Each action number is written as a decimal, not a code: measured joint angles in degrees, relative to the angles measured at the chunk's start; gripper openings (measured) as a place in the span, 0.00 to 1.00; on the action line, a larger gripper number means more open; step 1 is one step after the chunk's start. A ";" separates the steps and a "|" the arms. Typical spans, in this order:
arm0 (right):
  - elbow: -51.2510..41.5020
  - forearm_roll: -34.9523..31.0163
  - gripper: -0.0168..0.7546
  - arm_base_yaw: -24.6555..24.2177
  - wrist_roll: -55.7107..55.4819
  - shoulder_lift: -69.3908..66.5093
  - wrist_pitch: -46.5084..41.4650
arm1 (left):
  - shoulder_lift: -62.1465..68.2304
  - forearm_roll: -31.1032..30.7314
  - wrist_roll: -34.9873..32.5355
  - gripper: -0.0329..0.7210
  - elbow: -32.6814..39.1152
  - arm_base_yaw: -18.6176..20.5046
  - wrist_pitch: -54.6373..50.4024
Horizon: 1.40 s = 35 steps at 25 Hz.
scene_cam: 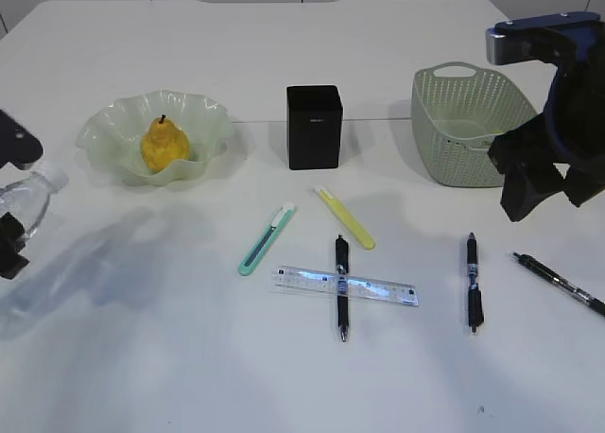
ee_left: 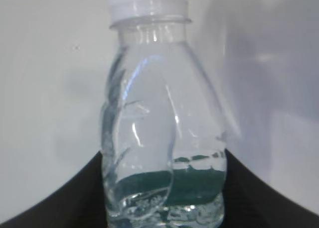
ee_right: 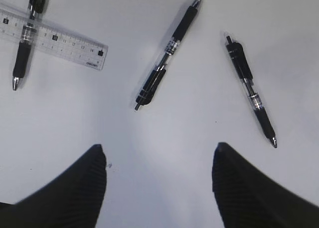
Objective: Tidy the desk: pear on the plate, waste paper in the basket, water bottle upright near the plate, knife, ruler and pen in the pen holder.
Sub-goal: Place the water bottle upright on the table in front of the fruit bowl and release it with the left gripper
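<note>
The left gripper (scene_cam: 11, 227) was at the left edge of the tabletop (scene_cam: 142, 357), and its jaws were clamped on the water bottle (ee_left: 162, 138). In the left wrist view the bottle filled the space between the two dark fingers (ee_left: 65, 198), with its pale cap at the top of the picture and the dark green label low down.

The right gripper (ee_right: 158, 185) hung above the right side of the tabletop, in front of the basket (scene_cam: 463, 126), with its jaws apart and nothing between them. The basket stood near the far right corner; whether paper lay inside, I could not tell.

The pear (scene_cam: 164, 144) sat in the plate (scene_cam: 104, 135), toward the far left. The pen holder (scene_cam: 314, 126) stood upright at the middle of the far side, between the plate and the basket.

In front of the pen holder lay a teal knife (scene_cam: 267, 238) and a yellow knife (scene_cam: 344, 217), close to each other. Nearer the front edge, the ruler (scene_cam: 378, 288) lay across a black pen (scene_cam: 341, 286). A second pen (scene_cam: 471, 280) and a third pen (scene_cam: 560, 284) lay toward the right edge, under the right gripper.
</note>
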State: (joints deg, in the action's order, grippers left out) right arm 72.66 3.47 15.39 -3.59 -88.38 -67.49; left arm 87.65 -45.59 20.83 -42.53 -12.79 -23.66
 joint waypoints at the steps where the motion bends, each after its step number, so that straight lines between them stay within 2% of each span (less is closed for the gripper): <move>1: 0.00 0.00 0.66 0.00 0.00 0.00 0.00 | 0.00 -0.14 -1.69 0.58 0.00 0.00 0.00; 8: 0.00 0.00 0.66 0.00 0.00 0.00 0.09 | 0.00 -1.05 -8.99 0.58 0.08 0.00 1.41; 18: 0.00 0.00 0.66 0.00 0.00 0.00 0.21 | 0.00 -5.01 -9.60 0.57 0.08 0.00 5.81; 26: 0.00 0.00 0.66 0.00 0.00 0.00 0.53 | 0.00 -5.63 -9.70 0.57 0.08 0.00 7.46; 29: 0.00 0.00 0.66 0.00 0.00 0.00 0.56 | 0.00 -5.69 -9.70 0.57 0.08 0.00 10.51; 35: 0.00 0.00 0.66 0.00 0.00 0.00 0.56 | 0.00 -5.90 -9.70 0.56 0.08 0.00 23.66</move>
State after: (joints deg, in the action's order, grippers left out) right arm 72.66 3.47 15.39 -3.59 -88.38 -66.93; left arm 87.65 -51.50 11.13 -42.45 -12.79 0.00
